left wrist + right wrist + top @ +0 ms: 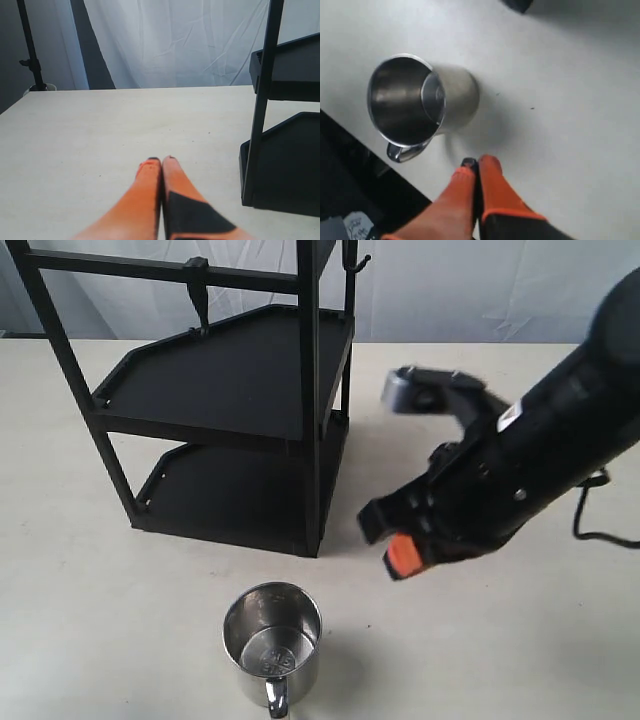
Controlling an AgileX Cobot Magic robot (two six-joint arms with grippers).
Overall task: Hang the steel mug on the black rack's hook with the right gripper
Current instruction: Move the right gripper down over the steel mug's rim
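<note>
We see the shiny cylindrical steel mug (272, 642) standing upright on the pale table (120, 620), its mouth open upward and its looped handle pointing toward the near edge of the exterior view. It stands apart from the tall matte-black metal rack (240, 390), just in front of the lower shelf. On the rack's slim crossbar hangs the short black hook with a block-shaped top (197, 290), and nothing hangs on it.

The right gripper (395, 540), with orange pads at the end of a bulky black arm, hovers above the table to the right of the mug, without touching it. In the right wrist view its two orange fingers (492, 187) are pressed together and hold nothing.

The left gripper (161, 162) is also clenched and holds nothing, its orange fingertips together over bare table near the rack's corner post.
</note>
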